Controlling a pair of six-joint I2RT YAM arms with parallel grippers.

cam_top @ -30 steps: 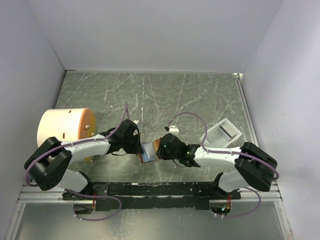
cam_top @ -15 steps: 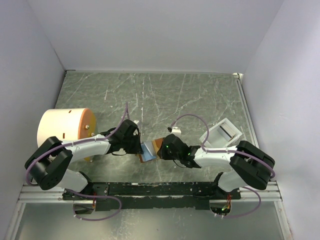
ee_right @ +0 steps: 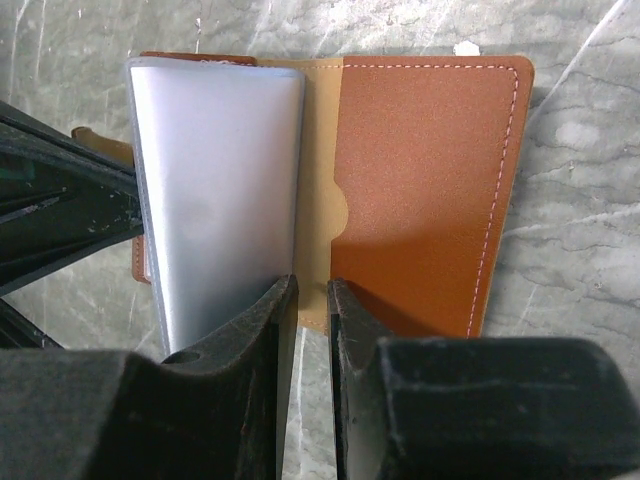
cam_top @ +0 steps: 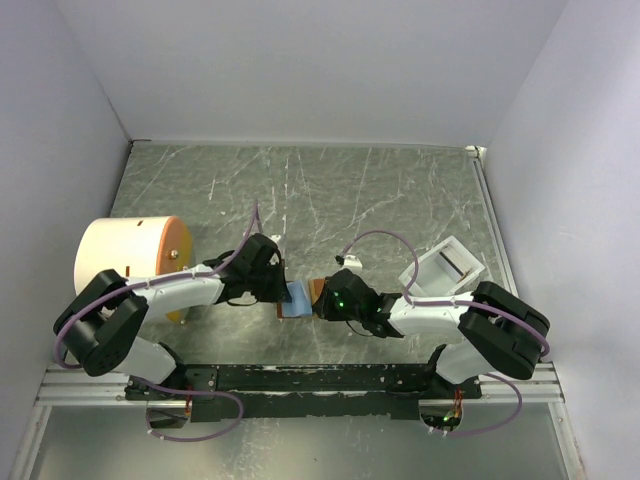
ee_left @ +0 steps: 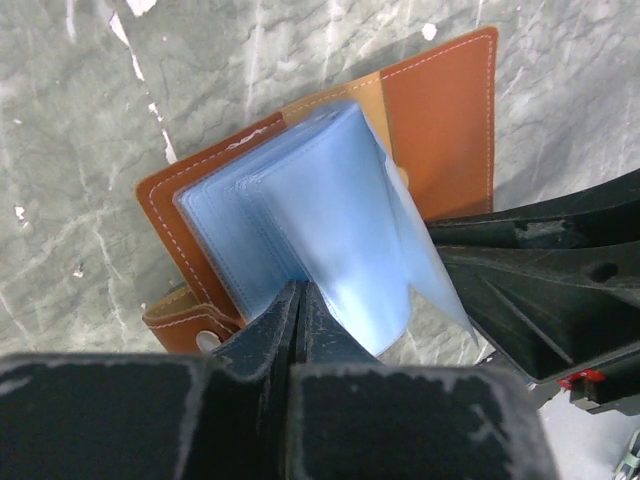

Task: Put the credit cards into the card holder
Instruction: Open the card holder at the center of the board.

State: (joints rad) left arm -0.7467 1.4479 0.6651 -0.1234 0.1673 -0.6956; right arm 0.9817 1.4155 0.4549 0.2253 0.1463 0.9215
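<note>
Card holder open, left fingers pinching sleeves

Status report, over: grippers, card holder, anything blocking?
Left gripper shut on blue sleeves of the card holder. Right gripper slightly open at its fold. Holder lies open; no cards in view. Nothing blocking seen.

No text, label, brand, number or sign can be read in any view. The card holder shows only plain brown leather with pale stitching, and its blue sleeves are blank.
</note>
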